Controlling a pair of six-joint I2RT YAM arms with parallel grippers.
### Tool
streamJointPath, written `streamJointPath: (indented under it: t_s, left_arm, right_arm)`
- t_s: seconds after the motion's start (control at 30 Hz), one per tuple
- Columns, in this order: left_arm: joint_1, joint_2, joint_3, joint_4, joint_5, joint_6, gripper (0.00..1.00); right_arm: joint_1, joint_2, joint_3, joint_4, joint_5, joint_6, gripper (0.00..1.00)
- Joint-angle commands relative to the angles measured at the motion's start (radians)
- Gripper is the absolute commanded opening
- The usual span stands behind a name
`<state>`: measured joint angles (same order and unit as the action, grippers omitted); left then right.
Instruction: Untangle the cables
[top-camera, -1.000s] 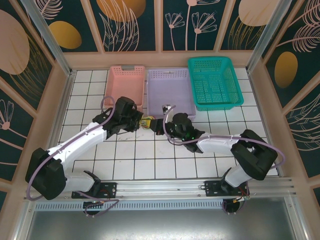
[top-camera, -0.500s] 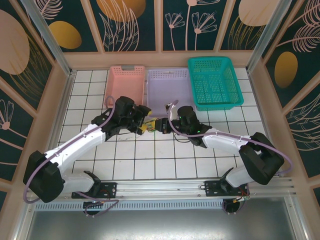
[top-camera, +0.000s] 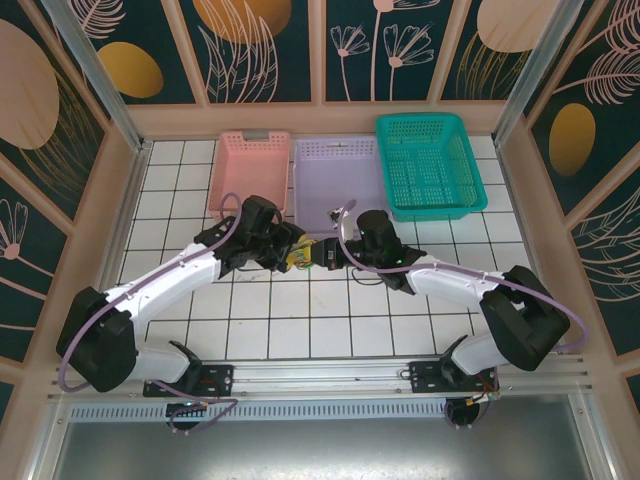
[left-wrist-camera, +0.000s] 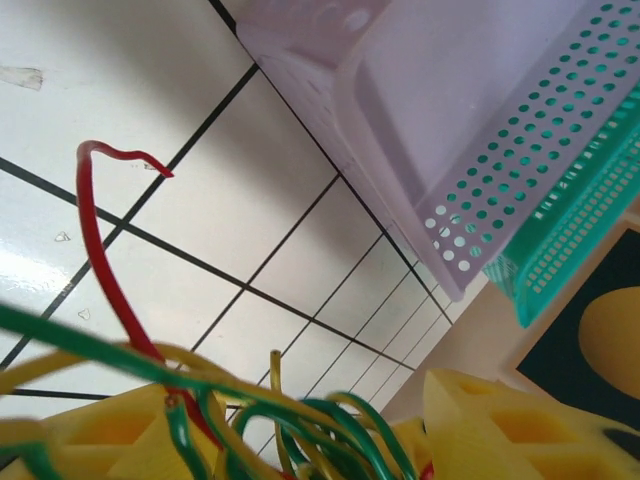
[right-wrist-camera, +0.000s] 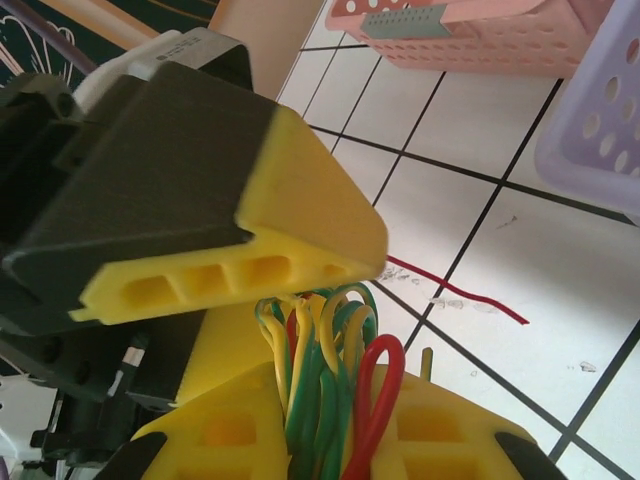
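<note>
The right gripper (right-wrist-camera: 318, 425) is pinching the looped yellow, green and red cables (right-wrist-camera: 330, 350) between its fingers, while the left gripper (left-wrist-camera: 300, 440) is straddling them with its fingers apart.

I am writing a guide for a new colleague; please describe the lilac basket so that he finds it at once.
On the white tiled table, three baskets stand in a row along the far edge. The lilac basket is the middle one, between the pink basket and the teal basket, and the only pale purple one.
</note>
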<state>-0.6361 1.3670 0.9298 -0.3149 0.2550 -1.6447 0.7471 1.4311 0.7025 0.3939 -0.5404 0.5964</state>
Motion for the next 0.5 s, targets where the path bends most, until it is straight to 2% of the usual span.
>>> streamJointPath:
  t_s: [0.0, 0.1, 0.23, 0.37, 0.47]
  left_arm:
    - [-0.007, 0.026, 0.036, 0.048, 0.014, 0.038, 0.51]
    - [-0.022, 0.053, 0.071, 0.075, 0.038, 0.032, 0.49]
    - [-0.044, 0.064, 0.082, 0.108, 0.04, 0.009, 0.41]
    - [-0.053, 0.067, 0.091, 0.134, 0.058, -0.016, 0.37]
    - [-0.059, 0.073, 0.106, 0.136, 0.064, -0.02, 0.26]
  right_arm:
    - [0.006, -0.025, 0.047, 0.016, -0.121, -0.033, 0.0]
    - [0.006, -0.008, 0.056, 0.03, -0.146, -0.027, 0.0]
    - [0.006, 0.027, 0.083, 0.023, -0.177, -0.035, 0.0]
    - [0.008, 0.045, 0.09, 0.028, -0.179, -0.029, 0.0]
    - [0.007, 0.051, 0.094, 0.037, -0.177, -0.024, 0.0]
